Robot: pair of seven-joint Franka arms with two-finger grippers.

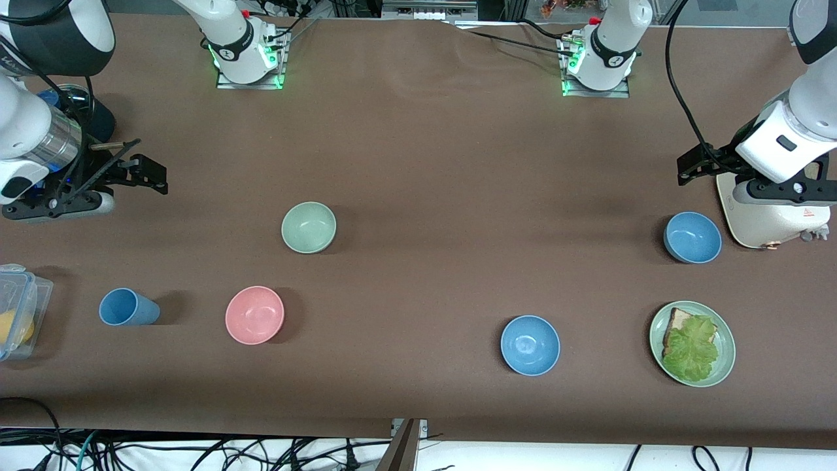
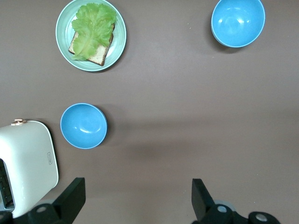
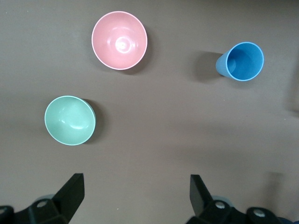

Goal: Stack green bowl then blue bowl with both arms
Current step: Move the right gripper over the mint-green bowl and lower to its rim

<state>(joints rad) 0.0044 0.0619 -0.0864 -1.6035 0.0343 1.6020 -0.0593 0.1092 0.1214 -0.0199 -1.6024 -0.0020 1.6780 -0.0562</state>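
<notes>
The pale green bowl [image 1: 308, 227] stands upright toward the right arm's end of the table and also shows in the right wrist view [image 3: 70, 120]. Two blue bowls stand toward the left arm's end. One [image 1: 692, 237] is beside the toaster and shows in the left wrist view [image 2: 83, 126]. The other [image 1: 529, 345] is nearer the front camera [image 2: 238, 22]. My left gripper [image 1: 688, 169] is open and empty, up over the table by the toaster [image 2: 138, 186]. My right gripper [image 1: 152, 174] is open and empty, up over the table's right-arm end [image 3: 136, 184].
A pink bowl [image 1: 254, 314] and a blue cup [image 1: 128, 307] lie nearer the front camera than the green bowl. A green plate [image 1: 656, 340] holds bread and lettuce. A white toaster [image 1: 771, 219] and a clear container [image 1: 19, 307] stand at the table's ends.
</notes>
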